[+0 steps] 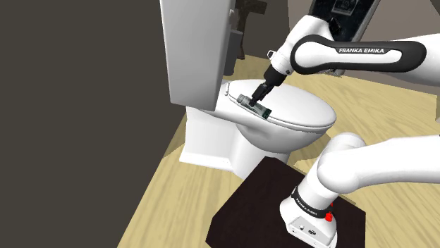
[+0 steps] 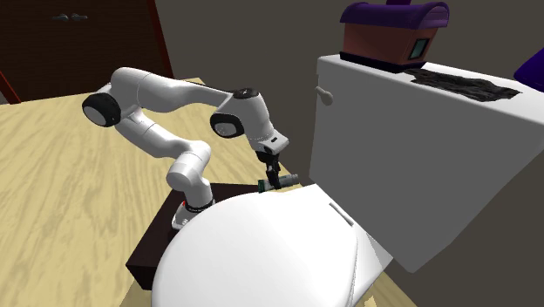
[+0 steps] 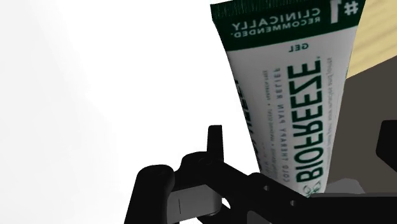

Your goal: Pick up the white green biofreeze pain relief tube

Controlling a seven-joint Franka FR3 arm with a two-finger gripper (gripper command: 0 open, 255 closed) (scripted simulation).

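A bathroom with a pale wooden floor (image 1: 173, 201) and a dark wall (image 1: 70, 106) at nine o'clock in the shoulder view. A white toilet stands at the picture's centre, with its lid (image 1: 300, 116) shut and its tall white tank (image 1: 194, 49) rising at eleven o'clock. At five o'clock is the dark box stand (image 1: 250, 211) that carries the white arm (image 1: 367, 56). The arm bends over the toilet from two o'clock.

The biofreeze tube (image 1: 254, 106) is white with dark green ends and green lettering. It lies flat on the lid, toward the lid's ten o'clock edge, close to the tank. The black gripper (image 1: 259, 96) points down at the tube from its one o'clock side, low over it.

In the wrist view the tube (image 3: 286, 95) runs lengthwise between the two black fingers (image 3: 216, 143). The fingers stand wide apart, and a strip of white lid shows between the nearer finger and the tube. The gripper clasps nothing.

In the second exterior view a brown box with a purple top (image 2: 388, 35) sits on the tank at one o'clock.
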